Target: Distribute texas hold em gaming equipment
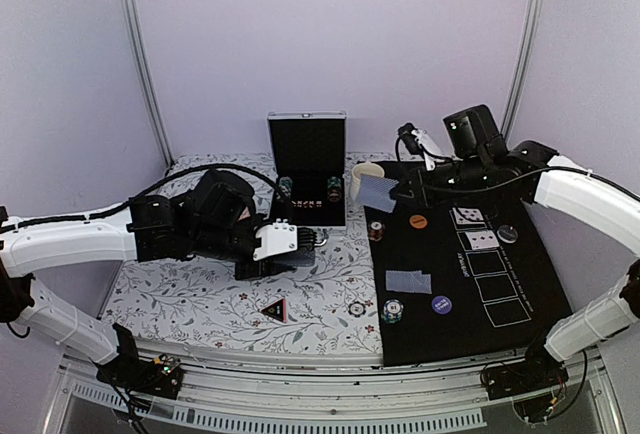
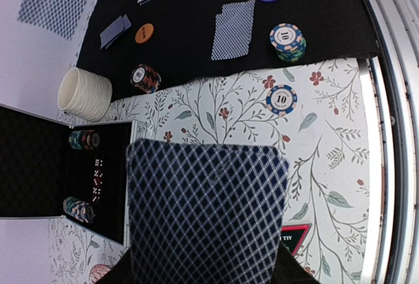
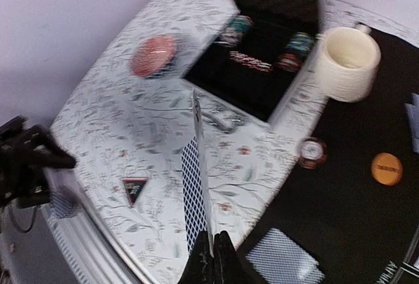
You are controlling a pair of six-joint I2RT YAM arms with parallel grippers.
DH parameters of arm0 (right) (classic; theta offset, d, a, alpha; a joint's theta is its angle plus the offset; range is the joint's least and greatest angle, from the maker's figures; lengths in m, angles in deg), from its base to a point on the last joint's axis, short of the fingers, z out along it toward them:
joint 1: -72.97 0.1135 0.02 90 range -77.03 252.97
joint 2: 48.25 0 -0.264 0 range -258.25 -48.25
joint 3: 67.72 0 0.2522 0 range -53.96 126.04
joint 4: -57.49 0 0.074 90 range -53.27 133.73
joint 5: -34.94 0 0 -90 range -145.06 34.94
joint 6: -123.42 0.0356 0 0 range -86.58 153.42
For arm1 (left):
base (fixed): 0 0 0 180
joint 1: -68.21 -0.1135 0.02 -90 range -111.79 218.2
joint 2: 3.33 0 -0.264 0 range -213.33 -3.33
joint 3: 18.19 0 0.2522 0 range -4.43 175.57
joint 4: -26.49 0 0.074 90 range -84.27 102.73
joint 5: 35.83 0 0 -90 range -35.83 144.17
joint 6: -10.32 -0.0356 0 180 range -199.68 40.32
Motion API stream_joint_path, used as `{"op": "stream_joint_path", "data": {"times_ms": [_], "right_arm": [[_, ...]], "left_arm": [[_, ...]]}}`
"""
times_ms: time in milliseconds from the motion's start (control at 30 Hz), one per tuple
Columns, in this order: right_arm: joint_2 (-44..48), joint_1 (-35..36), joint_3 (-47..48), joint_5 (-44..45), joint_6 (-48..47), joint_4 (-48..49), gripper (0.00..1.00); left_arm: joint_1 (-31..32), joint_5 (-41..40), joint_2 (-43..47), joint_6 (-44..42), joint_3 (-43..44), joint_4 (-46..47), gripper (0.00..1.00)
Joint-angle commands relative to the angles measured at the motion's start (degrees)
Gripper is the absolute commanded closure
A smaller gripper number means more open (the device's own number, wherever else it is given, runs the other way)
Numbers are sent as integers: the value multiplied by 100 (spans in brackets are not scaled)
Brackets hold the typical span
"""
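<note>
Here the right hand (image 3: pixel 211 258) pinches a card (image 3: pixel 191 186); the left hand (image 1: pixel 285 244), a deck of cards.

Floral-clothed table (image 1: pixel 200 299) under black mat (image 1: pixel 450 342)

Open blk case (image 1: pixel 307 154) at 12 o'clock; cream cup (image 1: pixel 367 172) at its 3, pink dish (image 3: pixel 152 55) at its 9; blk mat (image 1: pixel 520 284) on floral cloth (image 1: pixel 200 299).

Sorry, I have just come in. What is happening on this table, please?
Two robot arms are laying out a poker game. The left tool holds blue-backed cards above the floral cloth. The right tool pinches a single card, edge-on to its camera. On the black mat lie two face-up cards, face-down cards, a chip stack, an orange disc and a dark blue disc.
</note>
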Motion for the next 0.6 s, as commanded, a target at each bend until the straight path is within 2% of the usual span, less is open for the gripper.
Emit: {"op": "stream_joint_path", "data": {"times_ms": [0, 67, 133, 333, 500, 567], "right_arm": [[-227, -716, 538, 2809, 66, -2498, 98], [-527, -999, 656, 3905, 158, -3246, 98], [-788, -1158, 771, 4643, 164, -3714, 98], [-1124, -1521, 893, 5581, -66, -3679, 98], [-1524, -1675, 586, 6098, -500, -3460, 98], [-1996, -1742, 266, 6605, -615, -4016, 98]], "left_arm": [[42, 12, 100, -43, -32, 122, 55], [40, 20, 100, -38, -24, 122, 55], [45, 19, 101, -40, -24, 114, 55], [45, 38, 135, -38, -13, 90, 55], [44, 53, 181, -46, -24, 86, 55], [40, 84, 202, -46, -16, 81, 54]]}}
